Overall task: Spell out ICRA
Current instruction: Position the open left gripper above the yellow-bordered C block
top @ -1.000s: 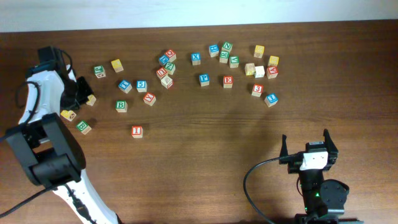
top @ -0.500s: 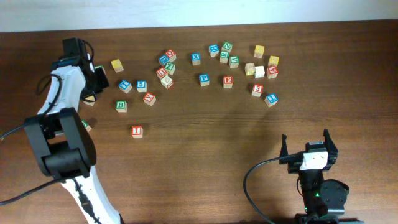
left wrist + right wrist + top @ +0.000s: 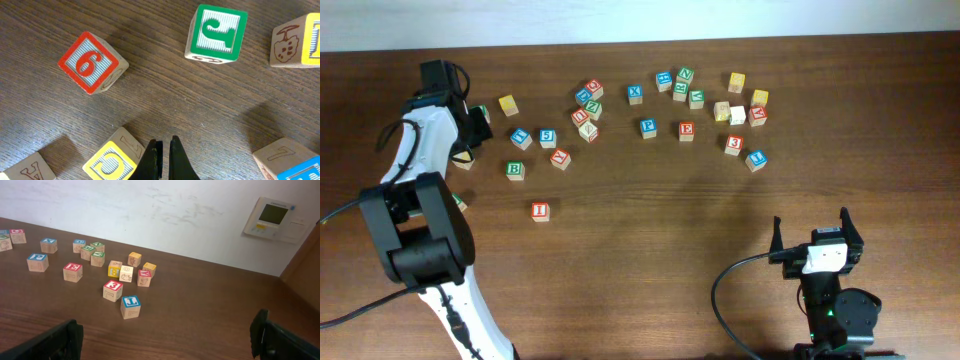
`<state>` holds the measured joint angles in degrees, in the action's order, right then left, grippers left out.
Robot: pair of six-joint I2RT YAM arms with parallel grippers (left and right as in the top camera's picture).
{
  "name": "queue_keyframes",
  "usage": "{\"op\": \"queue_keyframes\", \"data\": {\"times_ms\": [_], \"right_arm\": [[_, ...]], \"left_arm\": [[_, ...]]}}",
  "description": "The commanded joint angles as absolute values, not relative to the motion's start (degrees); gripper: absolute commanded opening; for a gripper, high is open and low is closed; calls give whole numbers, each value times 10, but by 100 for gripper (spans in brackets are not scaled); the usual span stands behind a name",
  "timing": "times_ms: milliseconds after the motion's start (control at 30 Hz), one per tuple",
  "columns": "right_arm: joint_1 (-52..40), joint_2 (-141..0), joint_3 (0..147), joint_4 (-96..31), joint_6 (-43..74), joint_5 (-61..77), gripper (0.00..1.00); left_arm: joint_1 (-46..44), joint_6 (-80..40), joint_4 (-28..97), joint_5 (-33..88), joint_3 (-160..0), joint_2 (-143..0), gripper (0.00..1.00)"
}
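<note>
My red "I" cube (image 3: pixel 540 211), pale wood with a red-framed face, sits alone left of centre in the overhead view. The yellow-framed C block (image 3: pixel 109 164) lies at the bottom edge of the left wrist view, just beside my left gripper (image 3: pixel 162 159), which is clenched on nothing. The right gripper (image 3: pixel 811 222), lower right, is spread wide and empty. The table (image 3: pixel 650 260) is dark wood grain. Behind it, a white wall (image 3: pixel 150 210) carries a small panel (image 3: pixel 272 216).

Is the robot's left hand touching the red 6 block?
Apart. The left wrist view shows bare table between the shut left hand and the red 6 block.
</note>
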<state>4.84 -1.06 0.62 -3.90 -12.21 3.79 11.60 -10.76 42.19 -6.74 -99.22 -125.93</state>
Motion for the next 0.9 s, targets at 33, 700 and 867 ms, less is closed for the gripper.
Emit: {"op": "queue_keyframes", "data": {"times_ms": [33,700,867], "right_arm": [[49,-7,3,-41,-120,43,98],[49,-7,3,-41,-120,43,98],[49,-7,3,-41,-120,43,98]], "left_arm": [[118,-111,410,-76,-1000,-1268,0],[118,-110,397,-91,-972,-1268,0],[118,-110,399,-91,-966,-1268,0]]}}
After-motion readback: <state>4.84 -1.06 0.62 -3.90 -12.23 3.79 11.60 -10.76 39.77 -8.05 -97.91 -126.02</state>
